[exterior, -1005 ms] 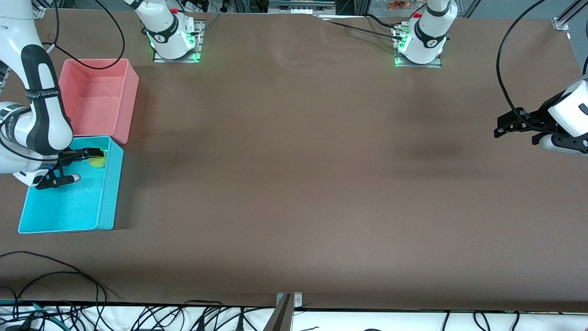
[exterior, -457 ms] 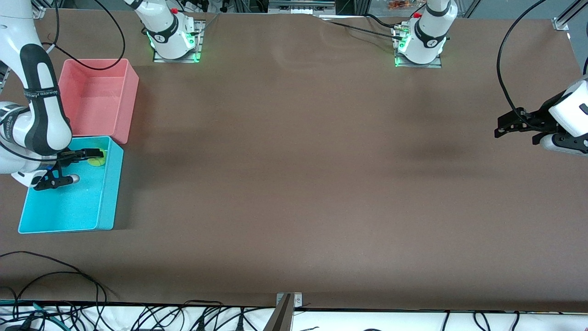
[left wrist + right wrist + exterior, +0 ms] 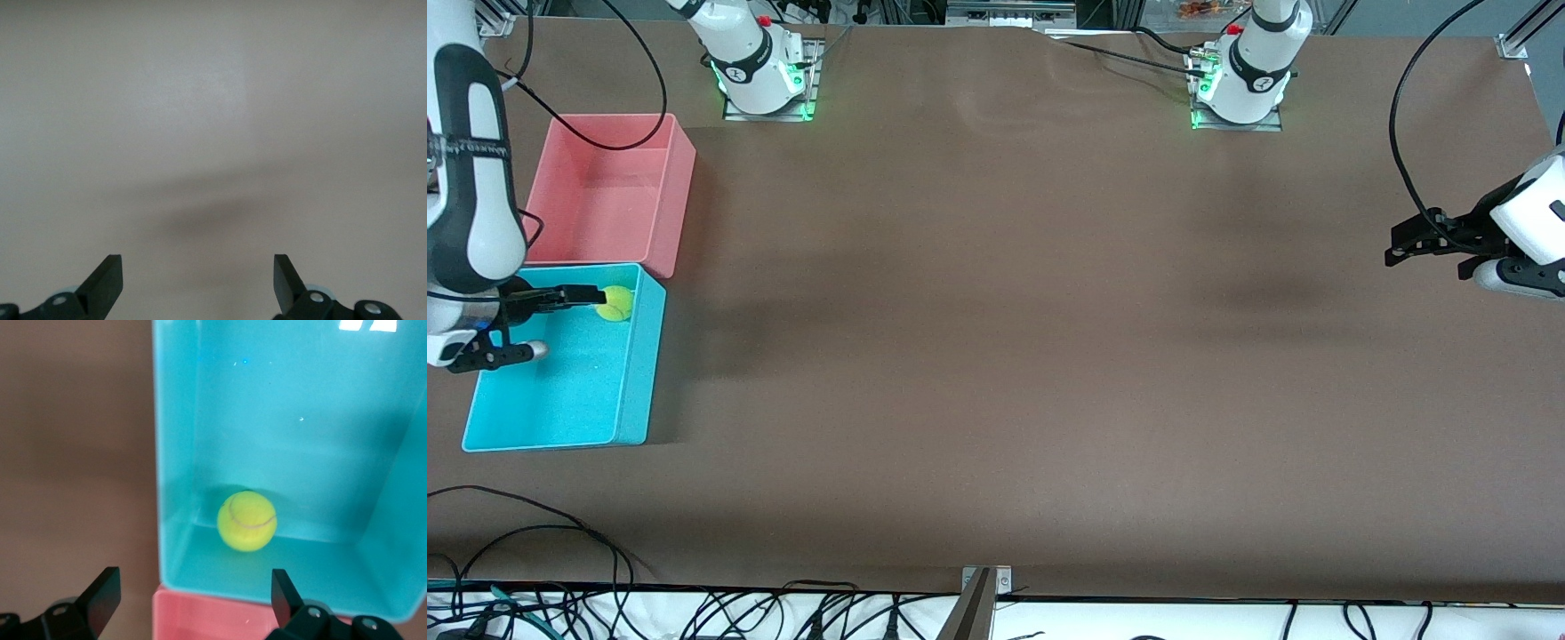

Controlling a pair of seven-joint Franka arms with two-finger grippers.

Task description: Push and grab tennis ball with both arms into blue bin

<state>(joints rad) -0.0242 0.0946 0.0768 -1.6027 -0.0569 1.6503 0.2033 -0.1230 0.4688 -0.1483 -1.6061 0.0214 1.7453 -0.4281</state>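
You are looking down at a wide brown table [image 3: 996, 356] from a high front camera, with tangled black cables [image 3: 694, 613] lying along its 6 o'clock edge and two arm bases glowing green along its 12 o'clock edge.

At the 9 o'clock end of the front view, at the right arm's end of the table, a pink bin [image 3: 609, 191] is sitting just beside the blue bin [image 3: 560, 418], the blue one nearer the camera. The tennis ball [image 3: 615, 302] is resting inside the blue bin, in the corner next to the pink bin; the right wrist view is showing it lying free against the bin's wall [image 3: 247, 520].

The right arm [image 3: 471, 178] is standing tall over the 9 o'clock edge, its right gripper [image 3: 520, 324] hanging over the blue bin with jaws spread wide and nothing between them. One fingertip [image 3: 587, 294] is appearing close to the ball, though contact is hard to judge from this height.

The left arm [image 3: 1525, 231] is waiting at 3 o'clock, its left gripper [image 3: 1409, 244] hanging over bare table, jaws released and empty.

Compared with a second ago, the right arm is sitting higher and drawn back toward 9 o'clock, and the ball is now showing more fully. The left arm is unchanged.
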